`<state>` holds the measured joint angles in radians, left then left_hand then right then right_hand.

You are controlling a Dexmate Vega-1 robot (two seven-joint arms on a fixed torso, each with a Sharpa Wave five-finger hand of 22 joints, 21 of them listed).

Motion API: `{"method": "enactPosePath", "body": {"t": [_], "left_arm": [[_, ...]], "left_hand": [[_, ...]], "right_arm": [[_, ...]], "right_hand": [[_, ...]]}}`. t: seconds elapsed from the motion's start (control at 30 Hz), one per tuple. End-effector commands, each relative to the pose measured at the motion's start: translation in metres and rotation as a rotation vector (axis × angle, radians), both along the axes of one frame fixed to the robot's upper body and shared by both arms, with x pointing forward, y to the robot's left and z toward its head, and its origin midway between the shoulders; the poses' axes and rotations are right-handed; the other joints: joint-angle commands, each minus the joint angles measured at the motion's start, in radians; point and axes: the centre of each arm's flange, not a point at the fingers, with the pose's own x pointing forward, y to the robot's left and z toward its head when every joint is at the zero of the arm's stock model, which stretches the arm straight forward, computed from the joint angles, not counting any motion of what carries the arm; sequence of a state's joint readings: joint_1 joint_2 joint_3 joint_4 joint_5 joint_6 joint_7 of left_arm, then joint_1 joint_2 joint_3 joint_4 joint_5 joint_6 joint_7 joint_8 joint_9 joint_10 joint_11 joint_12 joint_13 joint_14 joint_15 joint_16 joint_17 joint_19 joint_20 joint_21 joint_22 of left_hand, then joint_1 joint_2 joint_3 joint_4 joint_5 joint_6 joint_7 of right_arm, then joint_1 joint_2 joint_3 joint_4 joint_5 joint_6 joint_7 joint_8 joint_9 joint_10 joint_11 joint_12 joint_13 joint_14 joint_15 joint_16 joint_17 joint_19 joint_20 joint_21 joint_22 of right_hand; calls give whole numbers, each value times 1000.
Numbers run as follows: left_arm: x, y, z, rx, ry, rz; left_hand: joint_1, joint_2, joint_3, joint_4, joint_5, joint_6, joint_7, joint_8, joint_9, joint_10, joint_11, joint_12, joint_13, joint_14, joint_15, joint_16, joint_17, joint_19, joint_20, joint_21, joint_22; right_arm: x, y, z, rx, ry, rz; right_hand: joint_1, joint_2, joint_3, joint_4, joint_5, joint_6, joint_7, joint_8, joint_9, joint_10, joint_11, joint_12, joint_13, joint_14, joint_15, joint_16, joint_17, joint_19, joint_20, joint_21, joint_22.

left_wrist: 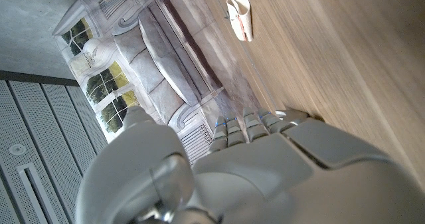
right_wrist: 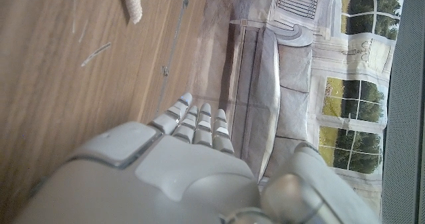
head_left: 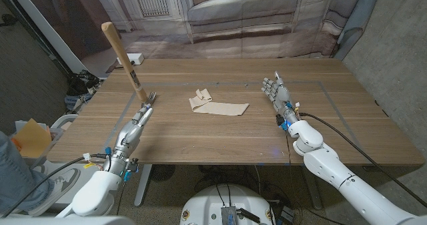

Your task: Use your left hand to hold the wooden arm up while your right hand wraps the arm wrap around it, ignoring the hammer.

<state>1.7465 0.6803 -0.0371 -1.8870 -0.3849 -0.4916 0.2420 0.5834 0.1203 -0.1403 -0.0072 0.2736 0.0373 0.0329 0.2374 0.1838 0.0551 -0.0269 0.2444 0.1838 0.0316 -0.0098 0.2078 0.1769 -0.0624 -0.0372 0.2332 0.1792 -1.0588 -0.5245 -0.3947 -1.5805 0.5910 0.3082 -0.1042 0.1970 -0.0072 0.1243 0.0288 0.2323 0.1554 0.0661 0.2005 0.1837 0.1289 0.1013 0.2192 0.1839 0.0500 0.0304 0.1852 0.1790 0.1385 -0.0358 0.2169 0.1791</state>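
The left hand (head_left: 141, 115) is seen at the table's (head_left: 347, 128) left side, at the end of a forearm that rises from the bottom-left corner and stretches forward and slightly inward. Its fingers are open beside the lower end of the wooden arm (head_left: 124, 61), which is tilted so that its upper end leans away toward the far left. In the left wrist view the back of the hand (left_wrist: 265, 171) is shown with the fingers extended forward; the wooden arm itself is hidden there.

The right hand (head_left: 277, 93) is held over the table's right half, its forearm reaching in from the bottom-right corner. The fingers are extended and a little spread, and nothing is held. In the right wrist view the straightened fingers (right_wrist: 199, 124) are seen pointing along the tabletop.

The wrap (head_left: 217, 105) is laid flat on the table between the two hands, nearer the right one, untouched, with one end bunched. It is also seen in the left wrist view (left_wrist: 240, 16).
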Motion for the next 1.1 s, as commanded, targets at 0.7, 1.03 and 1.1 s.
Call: {"method": "enactPosePath", "body": {"t": [0.7, 1.03, 1.1], "left_arm": [[-8, 81, -2, -52, -67, 273], [9, 92, 19, -16, -77, 323], [13, 94, 23, -9, -74, 329]], "left_hand": [[25, -7, -3, -14, -4, 43, -5, 8, 4, 37, -7, 1, 5, 36, -8, 3, 3, 28, -24, 6, 4], [33, -7, -1, -18, -4, 53, -9, 7, 4, 48, -12, 0, 5, 44, -9, 2, 3, 33, -27, 4, 4], [35, -6, -1, -19, -4, 54, -10, 7, 4, 50, -9, 0, 5, 45, -10, 1, 3, 32, -27, 4, 4]], "right_arm": [[3, 23, -5, -13, 36, -8], [0, 22, -7, -7, 37, -10], [0, 22, -8, -4, 39, -12]], "right_hand": [[13, 4, 0, -8, -10, 12, -1, -1, 3, 13, 1, -1, 2, 11, 4, 3, 4, 4, -22, -7, 3], [14, 5, 0, -10, -11, 14, -2, 0, 3, 15, 0, -1, 2, 13, 2, 4, 4, 5, -22, -8, 3], [14, 5, 0, -10, -11, 14, -2, -1, 3, 16, 1, 0, 2, 13, 3, 4, 4, 5, -22, -8, 3]]}}
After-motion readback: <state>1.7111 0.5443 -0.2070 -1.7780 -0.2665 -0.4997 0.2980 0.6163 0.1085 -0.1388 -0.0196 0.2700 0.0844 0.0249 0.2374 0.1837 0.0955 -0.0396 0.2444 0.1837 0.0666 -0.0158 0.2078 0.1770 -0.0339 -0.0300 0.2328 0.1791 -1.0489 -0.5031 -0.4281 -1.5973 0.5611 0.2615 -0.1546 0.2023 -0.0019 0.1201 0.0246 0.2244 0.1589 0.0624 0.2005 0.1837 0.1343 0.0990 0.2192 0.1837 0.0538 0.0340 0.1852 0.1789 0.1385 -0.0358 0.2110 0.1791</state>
